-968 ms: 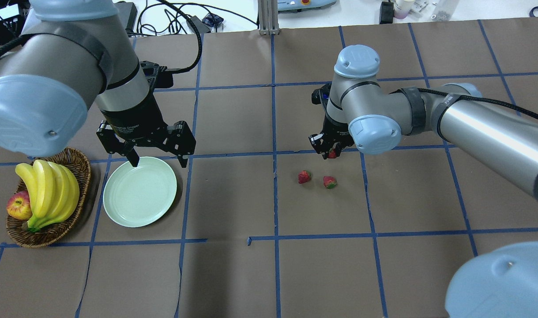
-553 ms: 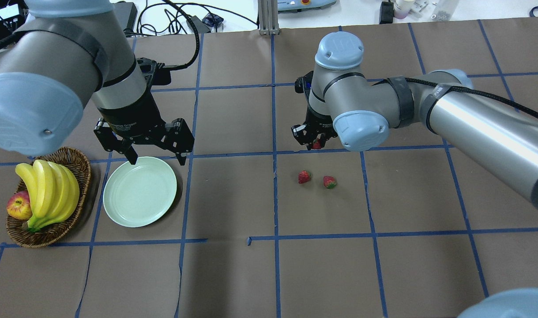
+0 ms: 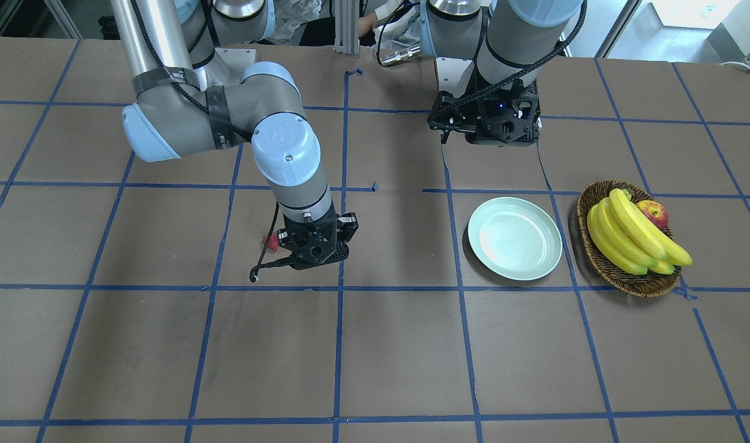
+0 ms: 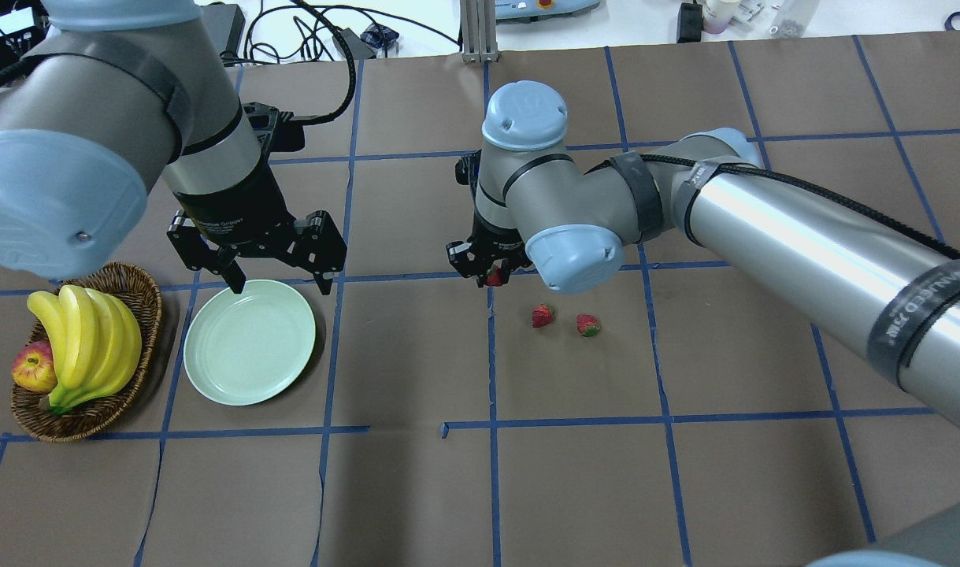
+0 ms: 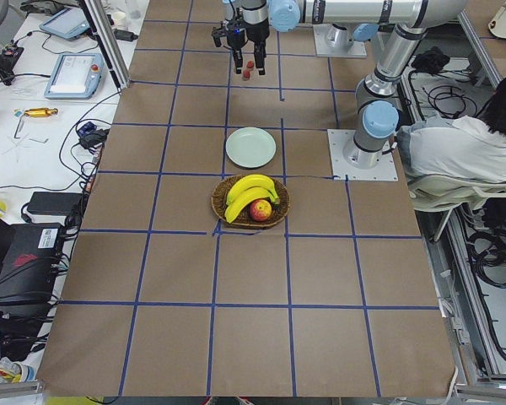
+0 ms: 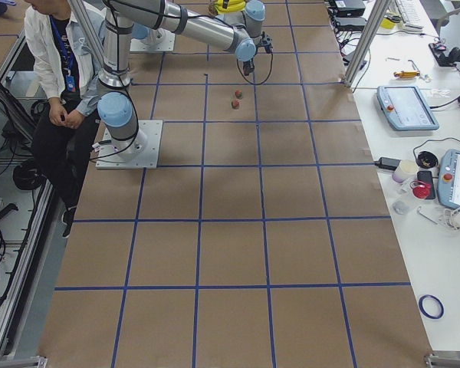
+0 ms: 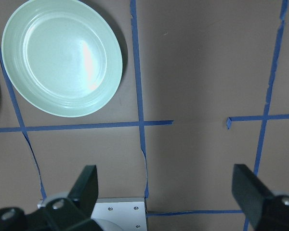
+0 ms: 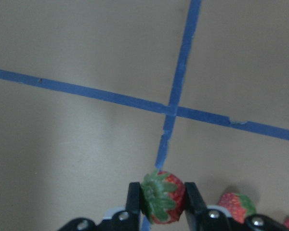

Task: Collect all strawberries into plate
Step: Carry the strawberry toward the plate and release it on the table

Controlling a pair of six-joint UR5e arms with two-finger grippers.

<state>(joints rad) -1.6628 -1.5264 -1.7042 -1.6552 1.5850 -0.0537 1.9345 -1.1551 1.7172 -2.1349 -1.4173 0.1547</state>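
Zero of three in plate (image 4: 249, 342). Right gripper (image 4: 492, 276) pinches one strawberry (image 8: 163, 196) aloft, well right of plate. Two other strawberries (image 4: 543, 316) (image 4: 588, 324) lie loose farther right. Left gripper (image 4: 281, 283) hangs wide open high up, off plate's near right side. Path to plate looks open. Basket (image 4: 145, 315) sits just left of plate.

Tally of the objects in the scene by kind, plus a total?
Strawberries: 3 (one in the right gripper, two lying loose)
Plate: 1
Basket: 1
Banana bunch: 1
Apple: 1
Total: 7
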